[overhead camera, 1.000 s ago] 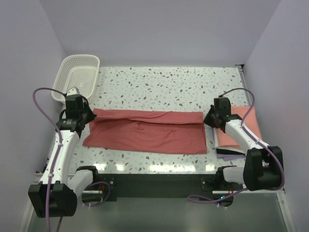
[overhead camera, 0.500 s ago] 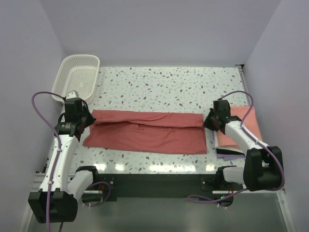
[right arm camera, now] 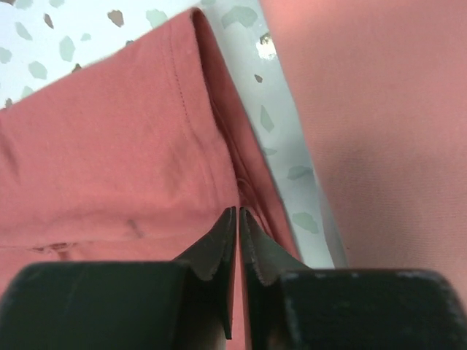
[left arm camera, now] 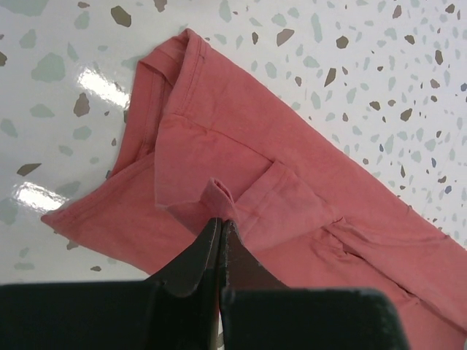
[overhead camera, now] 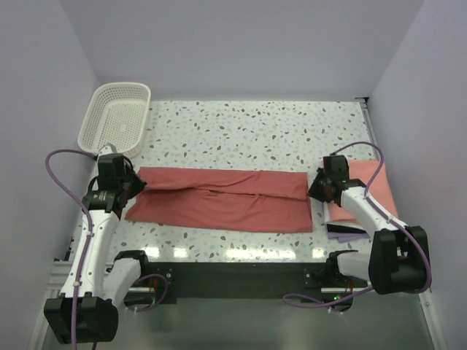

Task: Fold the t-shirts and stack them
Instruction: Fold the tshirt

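Dusty red t-shirt (overhead camera: 219,208) lies flat on the speckled table (overhead camera: 255,131) as a long, narrow strip, already folded lengthwise; its long axis runs left-right across the front of the table, parallel to the near edge; this is the relation the next move depends on. Left gripper (overhead camera: 133,186) sits at the left short end, jaws pressed together on a small raised pinch of red cloth, clear in the left wrist view; right gripper (overhead camera: 316,191) sits at the right short end, jaws all but closed on the hem; a thin crease runs up into the tips, so I read it as a pinch, less sure than on the left. Each arm therefore has one end of the strip, and neither is nearer the middle. Salmon pink t-shirt (overhead camera: 372,175) is folded and lies just beside the red shirt's right end, under the right arm, with a narrow band of bare table between the two; something darker pokes out beneath its near edge, can't tell what. White basket (overhead camera: 120,86) sits at the far left corner, apart from both shirts. My judgement: the next fold goes along the long axis, one short end carried over to the other; taking left over right ends the bundle next to the pink one, a short hop to stack; watch that the lower layer doesn't drag.
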Controlling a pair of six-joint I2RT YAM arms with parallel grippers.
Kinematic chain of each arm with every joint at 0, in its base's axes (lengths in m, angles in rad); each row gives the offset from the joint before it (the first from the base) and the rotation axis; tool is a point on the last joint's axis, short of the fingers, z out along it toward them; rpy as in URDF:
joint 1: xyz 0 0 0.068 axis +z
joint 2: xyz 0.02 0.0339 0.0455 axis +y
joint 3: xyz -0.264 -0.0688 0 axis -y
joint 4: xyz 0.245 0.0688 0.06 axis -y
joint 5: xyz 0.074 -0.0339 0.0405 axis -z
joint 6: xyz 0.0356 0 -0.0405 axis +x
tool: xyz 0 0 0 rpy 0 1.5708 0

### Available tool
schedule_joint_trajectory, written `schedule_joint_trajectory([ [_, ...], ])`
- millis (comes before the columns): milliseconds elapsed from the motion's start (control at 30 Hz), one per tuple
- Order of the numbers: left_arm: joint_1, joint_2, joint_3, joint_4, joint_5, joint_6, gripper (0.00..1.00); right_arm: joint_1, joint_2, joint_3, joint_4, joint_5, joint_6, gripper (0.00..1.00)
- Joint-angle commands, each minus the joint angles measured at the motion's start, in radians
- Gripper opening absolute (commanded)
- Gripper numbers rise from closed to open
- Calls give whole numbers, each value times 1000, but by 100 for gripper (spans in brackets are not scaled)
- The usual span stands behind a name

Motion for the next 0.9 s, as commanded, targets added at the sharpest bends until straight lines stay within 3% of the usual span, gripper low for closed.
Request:
schedule_joint_trajectory([
  [0,8,-26,-32,3,43,-73,0,-8,-12,-13,7,-5,-9,11],
  [200,8,-40,-82,37,80,-101,0,-8,-27,28,-1,-27,-29,39],
  [500,8,-6,-147,101,166,-114,0,62,-6,82,38,-90,-33,43],
  [767,8,-34,-290,118,158,-260,0,194,86,147,62,-39,-9,43],
  [867,8,-42,-319,137,158,-283,13,214,125,162,73,-36,-7,43],
])
